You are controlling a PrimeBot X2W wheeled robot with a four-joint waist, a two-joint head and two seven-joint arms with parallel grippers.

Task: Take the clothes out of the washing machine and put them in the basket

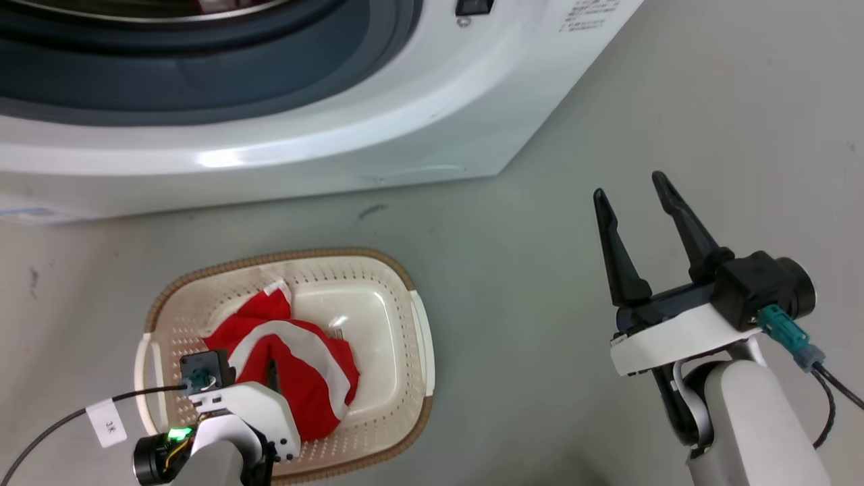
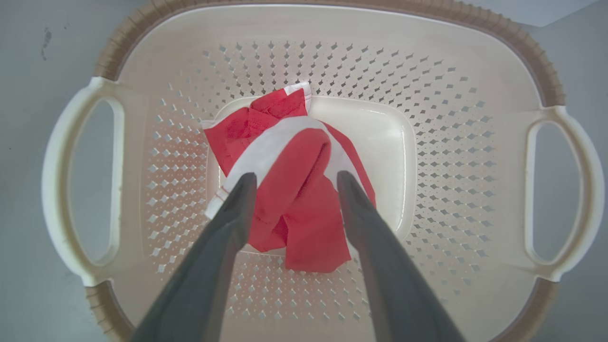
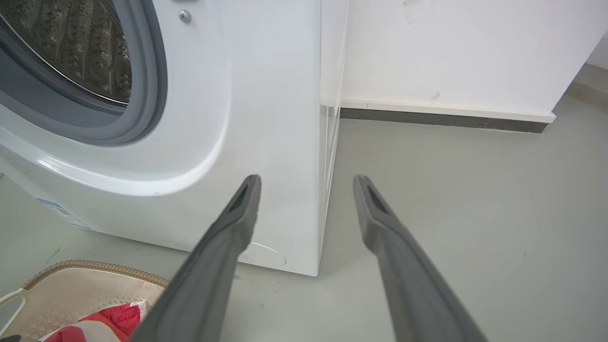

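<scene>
So the red-and-white garment is lying bunched up in the bottom of the basket, a bit toward the robot's left side of it. The basket sits on the grey floor right in front of the washing machine, close to it but not touching.

The left gripper hangs straight over the basket, pointing down into it. Its fingers are spread fairly wide, one on each side of the bunched red fold, so nothing is pinched. Honestly can't tell whether the tips brush the cloth or just hover over it.

The right gripper is off to the right over bare floor, well apart from the basket. Its fingers are spread wide too, with nothing between them, and they point toward the machine's front right corner.

From the right wrist view you can see the machine's opening, with the grey rubber gasket and the perforated steel drum behind it. A white wall stands past the machine's side.
</scene>
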